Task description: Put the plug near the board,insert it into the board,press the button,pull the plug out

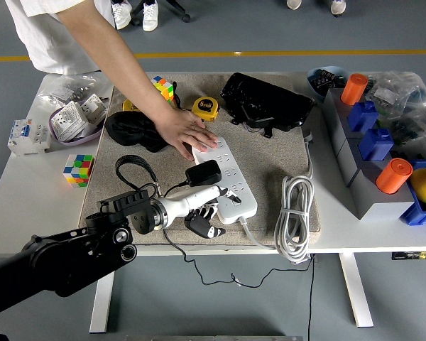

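A white power board (pixel 227 177) lies on the beige mat (pixel 270 153), its thick white cord coiled (pixel 295 217) to the right. A black plug adapter (pixel 204 172) sits in the board near its middle, and its thin black cable (pixel 133 168) loops off to the left. My left hand (pixel 203 211) hovers at the board's near-left end, just below the plug, with index finger stretched out and holding nothing. At the far end, a person's hand (pixel 184 131) rests flat on the board and holds it down.
A yellow tape measure (pixel 204 109), a black pouch (pixel 264 101) and a black cloth (pixel 133 131) lie at the back of the mat. A colour cube (pixel 78 170) sits left of the mat. Grey boxes with blue and orange blocks (pixel 375 142) stand at right.
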Controlling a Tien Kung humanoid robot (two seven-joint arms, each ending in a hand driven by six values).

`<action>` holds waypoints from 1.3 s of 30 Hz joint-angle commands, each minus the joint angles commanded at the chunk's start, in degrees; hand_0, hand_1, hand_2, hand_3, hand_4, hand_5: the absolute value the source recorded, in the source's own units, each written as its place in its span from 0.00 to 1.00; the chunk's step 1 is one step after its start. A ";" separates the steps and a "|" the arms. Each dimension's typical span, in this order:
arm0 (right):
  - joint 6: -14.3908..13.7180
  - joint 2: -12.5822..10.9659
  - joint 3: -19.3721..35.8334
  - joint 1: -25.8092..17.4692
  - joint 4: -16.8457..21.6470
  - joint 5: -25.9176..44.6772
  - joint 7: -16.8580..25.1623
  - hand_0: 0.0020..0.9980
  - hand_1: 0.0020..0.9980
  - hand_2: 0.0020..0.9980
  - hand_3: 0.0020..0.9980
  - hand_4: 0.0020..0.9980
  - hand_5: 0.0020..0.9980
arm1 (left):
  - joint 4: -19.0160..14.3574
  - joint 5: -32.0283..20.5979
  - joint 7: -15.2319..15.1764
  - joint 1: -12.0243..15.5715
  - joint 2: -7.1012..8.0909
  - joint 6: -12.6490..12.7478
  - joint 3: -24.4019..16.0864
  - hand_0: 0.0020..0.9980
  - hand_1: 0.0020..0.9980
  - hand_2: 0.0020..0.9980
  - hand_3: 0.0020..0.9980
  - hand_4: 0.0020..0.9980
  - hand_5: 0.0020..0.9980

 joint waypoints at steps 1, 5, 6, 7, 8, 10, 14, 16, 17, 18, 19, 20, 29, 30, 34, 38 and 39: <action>0.00 -0.01 -0.01 0.02 0.00 -0.01 -0.01 0.65 0.67 0.64 0.56 1.00 0.54 | 0.04 0.03 0.02 0.02 0.05 0.01 -0.04 0.06 0.08 0.13 0.82 0.76 0.00; 0.00 -0.01 0.00 0.04 -0.01 0.00 -0.01 0.65 0.67 0.64 0.56 1.00 0.54 | 0.28 0.33 0.33 0.12 0.20 -0.19 -0.11 0.06 0.08 0.13 0.82 0.76 0.00; 0.00 -0.01 -0.02 0.04 -0.01 0.01 -0.01 0.65 0.67 0.64 0.56 1.00 0.54 | 0.30 0.37 0.41 0.16 0.23 -0.31 -0.11 0.06 0.08 0.13 0.82 0.76 0.00; 0.00 -0.01 -0.02 0.04 -0.01 -0.01 0.00 0.65 0.67 0.64 0.56 1.00 0.54 | 0.29 0.28 0.46 0.19 0.25 -0.43 -0.09 0.06 0.08 0.13 0.82 0.76 0.00; -0.01 -0.01 -0.02 0.04 0.00 -0.02 0.00 0.65 0.67 0.64 0.56 1.00 0.54 | 0.26 0.21 0.46 0.20 0.27 -0.49 -0.05 0.06 0.08 0.13 0.82 0.76 0.00; -0.01 0.00 0.05 0.06 0.01 -0.05 0.01 0.65 0.67 0.64 0.56 1.00 0.54 | 0.09 0.17 0.49 0.19 0.26 -0.53 0.08 0.06 0.08 0.13 0.82 0.76 0.00; 0.00 0.04 0.12 0.07 0.05 -0.14 0.01 0.65 0.67 0.64 0.56 1.00 0.54 | -0.05 0.14 0.66 0.22 0.18 -0.77 0.01 0.06 0.08 0.13 0.81 0.76 0.00; 0.00 0.06 0.10 0.05 0.05 -0.13 0.01 0.65 0.67 0.64 0.56 1.00 0.54 | -0.16 0.08 0.61 0.24 0.20 -0.83 0.02 0.06 0.08 0.13 0.81 0.76 0.00; 0.00 0.05 0.09 0.08 0.05 -0.14 0.01 0.65 0.67 0.64 0.56 1.00 0.54 | -0.25 0.01 0.52 0.23 0.22 -0.77 -0.08 0.06 0.08 0.13 0.81 0.76 0.00; 0.00 0.06 0.13 0.09 0.04 -0.12 0.01 0.65 0.67 0.64 0.56 1.00 0.54 | -0.35 0.05 0.39 0.24 0.22 -0.69 -0.22 0.06 0.08 0.13 0.81 0.76 0.00; -0.01 0.10 0.18 0.09 0.02 -0.10 0.01 0.65 0.67 0.64 0.56 1.00 0.54 | -0.46 -0.01 0.26 0.28 0.21 -0.63 -0.41 0.06 0.08 0.13 0.81 0.76 0.00; -0.02 0.13 0.24 0.06 0.02 -0.08 0.01 0.65 0.67 0.64 0.56 1.00 0.54 | -0.64 -0.22 -0.02 0.33 0.23 -0.46 -0.76 0.06 0.08 0.13 0.81 0.76 0.00; -0.01 0.20 0.44 0.13 0.02 -0.16 0.01 0.65 0.67 0.64 0.56 1.00 0.54 | -1.25 -5.20 -4.88 0.73 0.66 1.88 -3.34 0.09 0.11 0.16 0.79 0.66 0.00; -0.01 0.23 0.47 0.15 0.01 -0.17 0.02 0.65 0.67 0.64 0.56 1.00 0.54 | -1.07 -5.98 -5.93 0.90 0.68 2.66 -3.61 0.09 0.11 0.16 0.79 0.66 0.00; 0.00 0.34 0.43 0.17 -0.04 -0.15 0.01 0.65 0.67 0.64 0.56 1.00 0.54 | -0.61 -7.96 -9.67 1.57 0.82 5.55 -4.29 0.09 0.11 0.16 0.79 0.66 0.00; 0.00 0.29 0.31 0.21 -0.07 -0.16 0.00 0.65 0.67 0.64 0.56 1.00 0.54 | 0.08 -10.10 -14.00 2.22 1.05 10.07 -4.91 0.17 0.18 0.32 0.64 0.82 0.12; -0.01 0.25 0.33 0.27 -0.06 -0.19 0.00 0.65 0.67 0.64 0.56 1.00 0.54 | 0.31 -10.82 -14.96 2.42 1.06 11.21 -5.32 0.17 0.18 0.32 0.64 0.82 0.12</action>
